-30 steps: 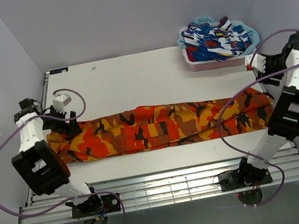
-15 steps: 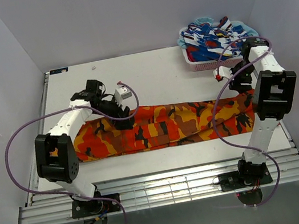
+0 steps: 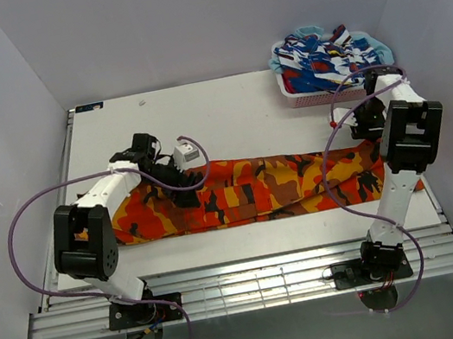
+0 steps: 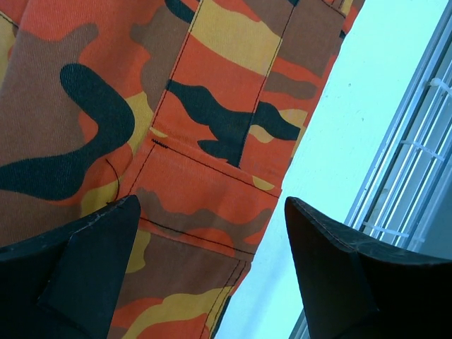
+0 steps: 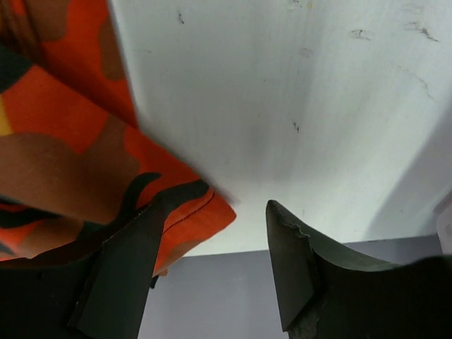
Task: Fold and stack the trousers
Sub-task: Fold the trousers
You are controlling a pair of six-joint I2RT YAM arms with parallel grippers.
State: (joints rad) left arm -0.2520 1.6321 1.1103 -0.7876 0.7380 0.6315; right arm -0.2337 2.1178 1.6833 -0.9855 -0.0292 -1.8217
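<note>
trousers: the trousers (image 3: 256, 189) are lying as one long strip across the middle of the worktop (image 3: 226, 117), running almost side to side
left hand: the left hand (image 3: 184, 196) is hovering over the left part of the strip, released, fingers wide and gripping nothing; its wrist view is showing a stitched pocket (image 4: 205, 191) under the gap
right hand: the right hand (image 3: 367, 123) is sitting at the far right end, released too, with the hem corner (image 5: 205, 219) lying beside one finger, not pinched
step, I'm guessing: getting a grip on the right end for an end-over-end fold
doing it well: I'd be pinching every layer at the edge, not just the top one, and lifting that end evenly
watching for: the purple cable (image 3: 333, 177) is draping over the fabric, and the basket (image 3: 319, 99) is sitting near the right hand
</note>
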